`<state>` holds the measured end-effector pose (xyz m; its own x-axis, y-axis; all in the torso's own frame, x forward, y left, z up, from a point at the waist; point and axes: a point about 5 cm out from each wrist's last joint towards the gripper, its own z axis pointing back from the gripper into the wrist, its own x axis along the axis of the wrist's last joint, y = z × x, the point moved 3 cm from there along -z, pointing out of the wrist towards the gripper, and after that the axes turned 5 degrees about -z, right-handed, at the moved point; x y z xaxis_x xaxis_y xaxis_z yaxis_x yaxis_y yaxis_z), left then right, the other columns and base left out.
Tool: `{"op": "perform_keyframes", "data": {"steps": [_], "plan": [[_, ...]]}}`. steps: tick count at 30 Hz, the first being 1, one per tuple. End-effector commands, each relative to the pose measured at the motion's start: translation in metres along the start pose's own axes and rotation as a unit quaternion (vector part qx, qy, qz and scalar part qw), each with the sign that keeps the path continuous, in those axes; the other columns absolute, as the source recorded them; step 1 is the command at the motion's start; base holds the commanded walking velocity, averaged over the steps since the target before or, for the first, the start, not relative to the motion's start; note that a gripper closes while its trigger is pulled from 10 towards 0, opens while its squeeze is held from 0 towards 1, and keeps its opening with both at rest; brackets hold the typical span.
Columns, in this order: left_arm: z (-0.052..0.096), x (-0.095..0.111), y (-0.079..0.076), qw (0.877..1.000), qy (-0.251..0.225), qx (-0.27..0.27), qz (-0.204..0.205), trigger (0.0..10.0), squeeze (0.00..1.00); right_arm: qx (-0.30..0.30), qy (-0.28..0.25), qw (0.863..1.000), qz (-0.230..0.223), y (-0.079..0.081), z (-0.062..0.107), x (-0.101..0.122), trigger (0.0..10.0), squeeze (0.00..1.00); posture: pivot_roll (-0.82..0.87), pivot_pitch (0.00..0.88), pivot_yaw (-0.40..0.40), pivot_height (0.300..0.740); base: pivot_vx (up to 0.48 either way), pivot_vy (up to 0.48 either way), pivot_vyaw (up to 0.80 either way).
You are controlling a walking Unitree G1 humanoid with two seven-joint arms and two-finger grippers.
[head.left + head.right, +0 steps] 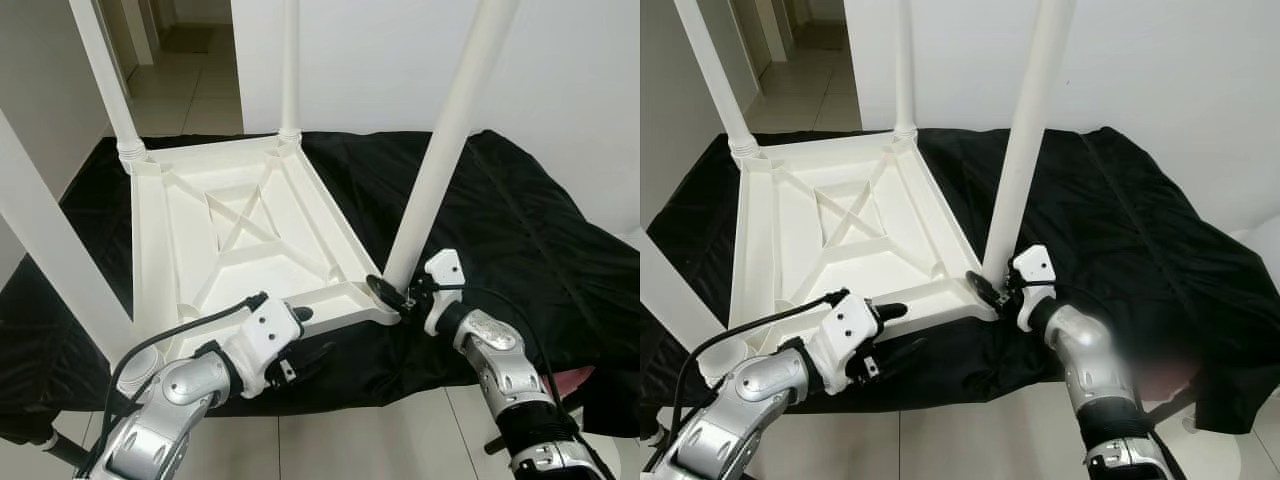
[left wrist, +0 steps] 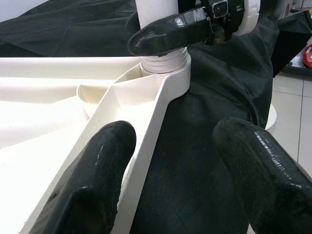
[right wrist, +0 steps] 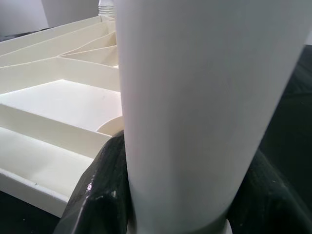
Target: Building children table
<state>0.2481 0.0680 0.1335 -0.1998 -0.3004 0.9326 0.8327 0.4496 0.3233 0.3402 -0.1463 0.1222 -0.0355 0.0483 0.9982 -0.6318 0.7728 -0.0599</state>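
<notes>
Right gripper (image 1: 392, 292) was squeezed around the bottom of a white leg (image 1: 440, 165), where it met the corner of the upside-down table (image 1: 240, 235) on the black cloth (image 1: 520, 220). Left gripper (image 1: 300, 345) was open wide at the table's near edge. If the leg was pushed crooked, it could tip out. No words could be read anywhere.

- The upturned table (image 1: 240, 235) and its legs (image 1: 445, 150) look like smooth white plastic with a soft sheen.
- The black cloth (image 1: 520, 230) is creased and faintly shiny.
- The floor tiles (image 1: 370, 440) are glossy.
- The arms (image 1: 500, 365) are brushed silver metal.
</notes>
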Motion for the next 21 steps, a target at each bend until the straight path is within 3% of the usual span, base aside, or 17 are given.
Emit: {"op": "perform_keyframes", "data": {"steps": [1, 3, 5, 15, 21], "plan": [[0.001, 0.000, 0.004, 1.000, 0.006, 0.020, -0.004, 10.0, 0.00, 0.007, 0.027, 1.000, 0.010, 0.000, 0.005, -0.011, 0.0, 0.00, 0.03, 0.004, -0.004, 0.740, 0.000, 0.000, 0.00], [0.002, -0.001, 0.004, 1.000, 0.007, 0.023, 0.000, 10.0, 0.00, 0.002, 0.025, 1.000, 0.002, 0.000, 0.006, -0.013, 0.0, 0.00, 0.03, 0.004, -0.006, 0.740, 0.000, 0.000, 0.00], [0.001, -0.001, 0.003, 1.000, 0.007, 0.023, 0.000, 10.0, 0.00, -0.006, 0.023, 1.000, -0.004, 0.000, 0.007, -0.013, 10.0, 0.00, 0.03, 0.004, -0.006, 0.740, 0.000, 0.000, 0.00], [0.001, 0.000, 0.003, 1.000, 0.006, 0.016, 0.001, 10.0, 0.00, -0.056, 0.009, 0.998, -0.034, 0.008, 0.004, -0.009, 10.0, 0.00, 0.02, 0.014, 0.000, 0.740, 0.000, 0.000, 0.00], [-0.003, 0.001, 0.002, 1.000, 0.002, 0.013, 0.004, 10.0, 0.00, -0.140, 0.004, 0.989, -0.050, 0.013, 0.004, -0.009, 10.0, 0.00, 0.00, 0.018, 0.002, 0.740, 0.000, 0.000, 0.00]]}}
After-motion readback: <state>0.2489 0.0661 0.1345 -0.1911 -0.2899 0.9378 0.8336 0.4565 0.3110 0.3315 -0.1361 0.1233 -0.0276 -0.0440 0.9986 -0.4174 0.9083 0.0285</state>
